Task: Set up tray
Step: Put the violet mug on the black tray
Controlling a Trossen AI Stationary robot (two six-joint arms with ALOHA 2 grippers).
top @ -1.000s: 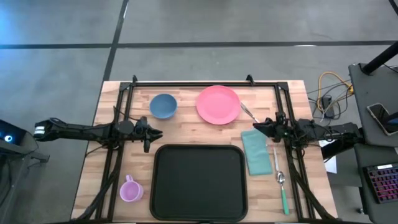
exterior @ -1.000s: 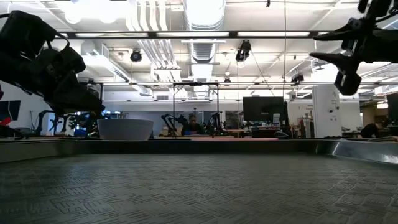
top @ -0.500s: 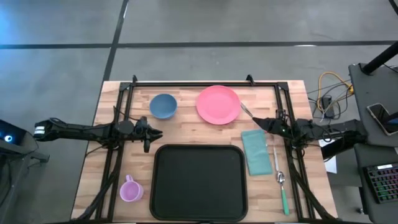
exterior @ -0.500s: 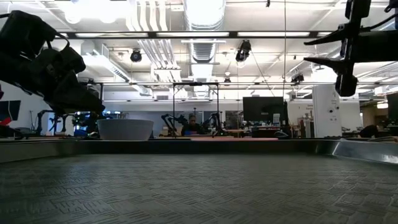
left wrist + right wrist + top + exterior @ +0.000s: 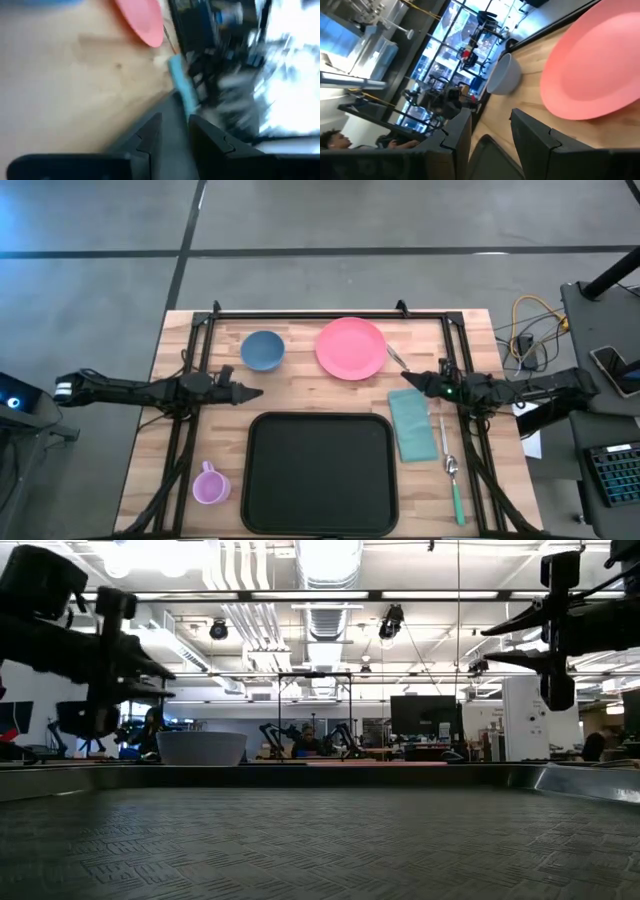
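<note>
Black tray [image 5: 320, 472] sits empty at the near edge of the wooden table [image 5: 175, 350], roughly centred, and nothing's touching it. In the low view its ribbed floor [image 5: 320, 840] fills the whole foreground, so that camera is basically looking across it.

Just left of the tray near the front there's a little purple cup [image 5: 209, 484]. On the right side, a teal napkin [image 5: 411, 423] lies right beside the tray's right rim, with a thin silver utensil [image 5: 443, 436] on the napkin's outer edge and a green-handled spoon [image 5: 455, 488] beyond that, toward the table's right edge.

Further back, both arms hang above the table, one from each side, neither holding anything. The left gripper [image 5: 250, 392] is over bare wood just behind the tray's far-left corner, pointing toward the middle; in its wrist view the two fingers [image 5: 150, 137] stand a little apart with nothing between them. The right gripper [image 5: 408, 378] is just behind the napkin's far end, near a small silver utensil [image 5: 398, 361] that lies by the plate. Its fingers [image 5: 532, 131] are spread too, empty gap, aimed at the plate.

At the back of the table: pink plate [image 5: 351, 348] about centre, blue bowl [image 5: 262, 350] to its left, well apart from the tray. A person [image 5: 332, 140] shows in the room behind.
</note>
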